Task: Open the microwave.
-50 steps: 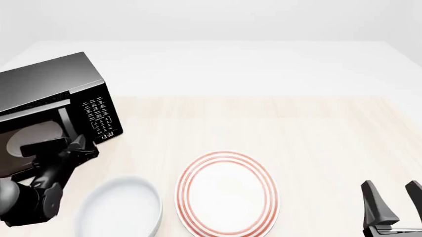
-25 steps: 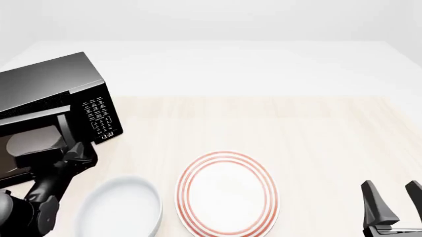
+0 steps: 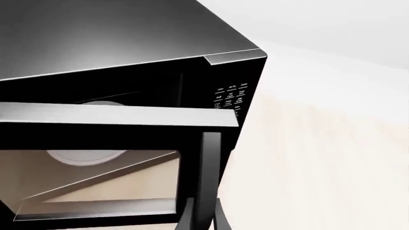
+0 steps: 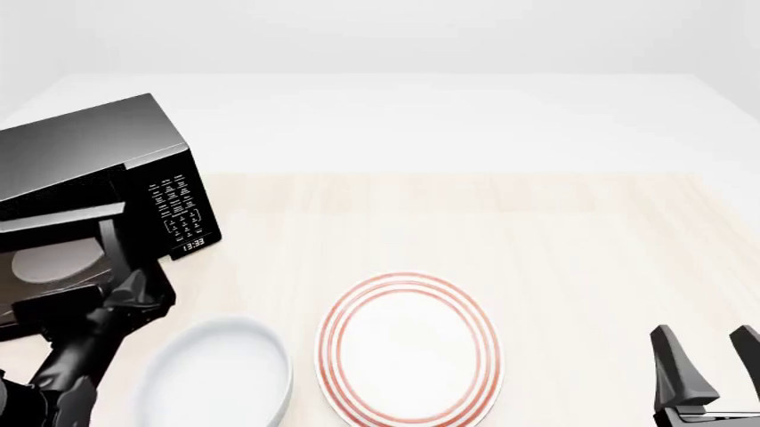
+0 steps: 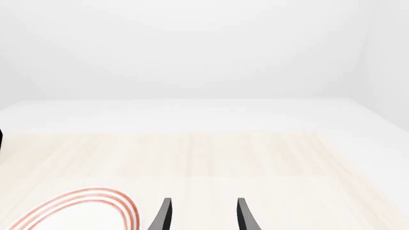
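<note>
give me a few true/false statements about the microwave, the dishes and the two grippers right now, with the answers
1. The microwave door is partly open. True.
2. The left gripper is at the door handle. True.
3. The right gripper holds the red-ringed plate. False: its jaws are open, holding nothing, apart from the plate.
4. The white bowl sits on top of the microwave. False: it rests on the table, beside the plate.

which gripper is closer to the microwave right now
Left. The left gripper is right at the microwave, at its partly open door by the handle. The right gripper sits far across the table, past the red-ringed plate, its fingers apart.
</note>
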You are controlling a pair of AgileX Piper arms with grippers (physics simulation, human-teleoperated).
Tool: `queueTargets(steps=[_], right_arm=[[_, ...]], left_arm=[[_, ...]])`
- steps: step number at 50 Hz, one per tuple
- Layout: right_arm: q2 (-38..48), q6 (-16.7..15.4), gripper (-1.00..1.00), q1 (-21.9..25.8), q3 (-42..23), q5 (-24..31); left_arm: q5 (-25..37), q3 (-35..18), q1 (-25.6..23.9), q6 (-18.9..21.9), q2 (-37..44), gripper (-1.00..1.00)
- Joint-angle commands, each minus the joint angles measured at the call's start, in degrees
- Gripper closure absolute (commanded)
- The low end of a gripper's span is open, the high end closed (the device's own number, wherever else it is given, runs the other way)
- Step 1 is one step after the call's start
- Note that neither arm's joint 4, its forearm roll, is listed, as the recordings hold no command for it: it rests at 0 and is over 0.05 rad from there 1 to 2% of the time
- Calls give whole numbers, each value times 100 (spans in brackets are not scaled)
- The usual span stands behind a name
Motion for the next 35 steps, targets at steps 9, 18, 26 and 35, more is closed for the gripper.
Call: queueTargets(steps=[9, 18, 26, 35], right_arm=[[0, 0, -100, 0, 0, 0], [1, 0, -100, 0, 0, 0], [0, -1, -100, 1, 0, 0], [0, -1, -100, -1, 0, 0]], left_arm=[[-124, -43, 29, 15, -519, 100], [51, 99, 58, 43, -842, 100], [116, 277, 93, 55, -1084, 100], [-96, 409, 49, 1, -1079, 100]])
